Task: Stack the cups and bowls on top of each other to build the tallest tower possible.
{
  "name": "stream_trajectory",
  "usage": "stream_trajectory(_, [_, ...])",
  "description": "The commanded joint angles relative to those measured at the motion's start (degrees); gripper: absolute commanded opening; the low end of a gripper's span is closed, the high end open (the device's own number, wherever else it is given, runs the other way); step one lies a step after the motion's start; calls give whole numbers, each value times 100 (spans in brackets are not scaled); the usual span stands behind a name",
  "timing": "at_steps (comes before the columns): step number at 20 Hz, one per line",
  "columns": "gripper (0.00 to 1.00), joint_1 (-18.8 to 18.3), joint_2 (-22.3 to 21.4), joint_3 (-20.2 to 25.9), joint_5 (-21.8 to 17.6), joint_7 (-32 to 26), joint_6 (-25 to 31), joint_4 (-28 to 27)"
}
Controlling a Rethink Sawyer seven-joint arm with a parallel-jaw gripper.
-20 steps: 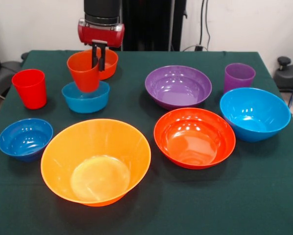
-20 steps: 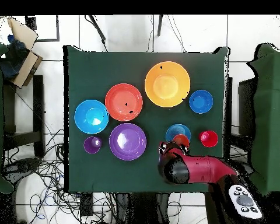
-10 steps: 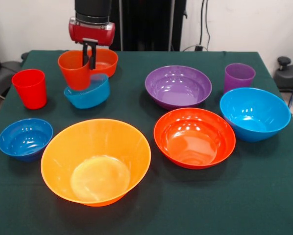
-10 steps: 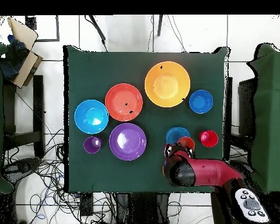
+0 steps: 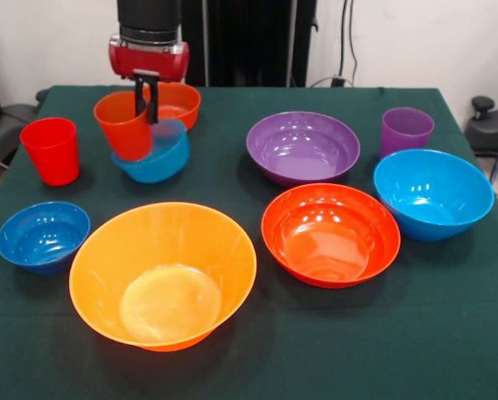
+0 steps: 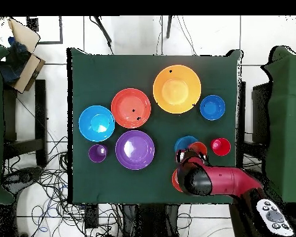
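My gripper (image 5: pixel 146 110) is shut on the rim of the orange-red cup (image 5: pixel 125 127), one finger inside and one outside. The cup's base rests in the small light blue bowl (image 5: pixel 157 154), which is tipped up on one side. Just behind them is the small orange bowl (image 5: pixel 180 103). The red cup (image 5: pixel 51 150) stands at the left and the purple cup (image 5: pixel 406 130) at the far right. From overhead the arm (image 6: pixel 203 180) hides the gripper, and the orange-red cup (image 6: pixel 198 148) shows beside the light blue bowl (image 6: pixel 184 144).
The big yellow-orange bowl (image 5: pixel 162 275) sits at the front, with the small dark blue bowl (image 5: pixel 42 236) to its left. The red-orange bowl (image 5: pixel 331 234), purple bowl (image 5: pixel 303 147) and large light blue bowl (image 5: pixel 433 193) fill the right half.
The gripper has carried the orange-red cup leftward in the front view. The small light blue bowl under it has stayed nearly in place but tipped from flat to tilted.
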Motion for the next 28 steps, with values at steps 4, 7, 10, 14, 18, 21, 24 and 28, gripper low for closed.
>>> stream_trajectory(4, [0, -41, 257, 1297, -47, -216, 478, -131])
stream_trajectory(7, [0, -83, 271, 1428, -15, -228, 574, -99])
stream_trajectory(10, [0, -92, 232, 1503, 41, -280, 813, -68])
stream_trajectory(14, [0, 235, 109, 1109, -65, -31, 775, -69])
stream_trajectory(18, [0, 574, 40, 635, -148, 318, 572, -38])
stream_trajectory(21, [0, 792, -17, 317, -182, 458, 466, -53])
stream_trajectory(24, [0, 842, -9, 223, -165, 441, 382, -65])
stream_trajectory(28, [0, 993, 65, -30, -198, 541, 97, -127])
